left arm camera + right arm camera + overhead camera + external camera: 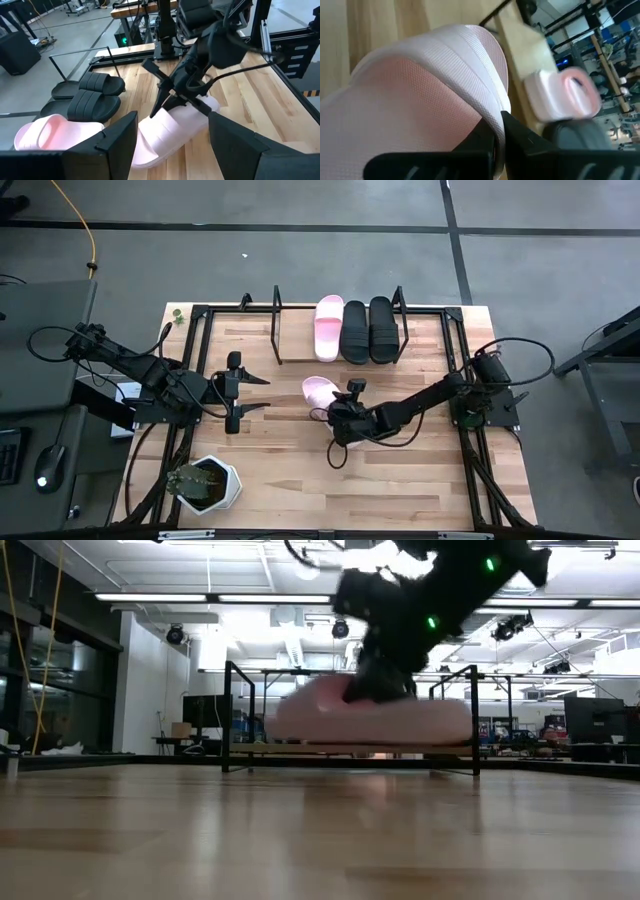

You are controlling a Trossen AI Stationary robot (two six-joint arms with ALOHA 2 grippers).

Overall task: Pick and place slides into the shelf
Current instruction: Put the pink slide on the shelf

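Slide (pixel 320 391): pink, light, flexible foam; grip by strap.
Right gripper (pixel 342 423): clamped on strap edge.
Left gripper (pixel 250 392): spread, idle.
Shelf (pixel 300 345): three slides placed.

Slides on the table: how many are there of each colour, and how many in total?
Pale pink slides: 2, one on the shelf at, one held above the table by the right gripper at.
Black slides: 2, both on the shelf, at and.
Total: 4 slides.
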